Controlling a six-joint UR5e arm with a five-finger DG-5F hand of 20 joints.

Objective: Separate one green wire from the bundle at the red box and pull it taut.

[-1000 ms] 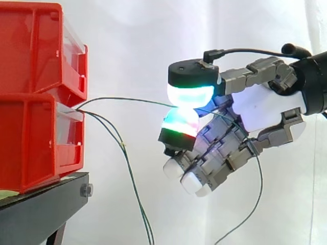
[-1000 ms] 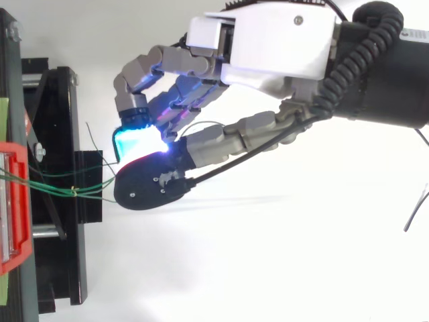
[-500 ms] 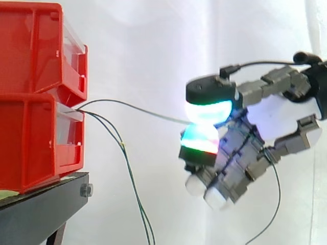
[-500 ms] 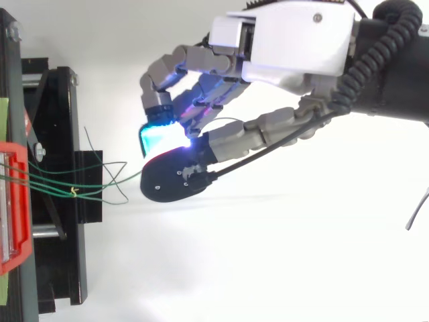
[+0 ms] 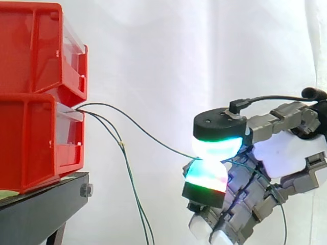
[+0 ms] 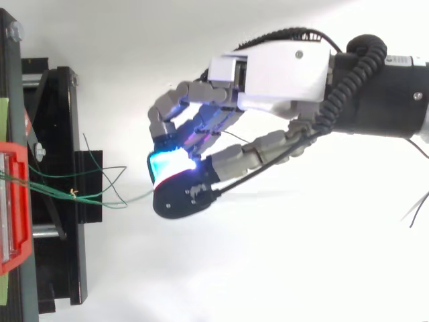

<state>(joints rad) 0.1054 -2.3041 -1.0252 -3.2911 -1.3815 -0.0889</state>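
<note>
- Side view: the hand point(image 5: 286, 153) pinches one green wire point(image 5: 148, 137) between two glowing pads point(image 5: 217, 148), with its other fingers curled below. The green wire sags in a curve from the lower red box point(image 5: 30, 143), so it is not taut. A sharp pull could slide it out of the pads. The other wires point(image 5: 131, 173) hang apart, further left.
- Top view: the green wire point(image 6: 137, 198) passes close to loose ends point(image 6: 110, 171) that might snag it. Right of the stand point(image 6: 53, 100) there is open room.
</note>
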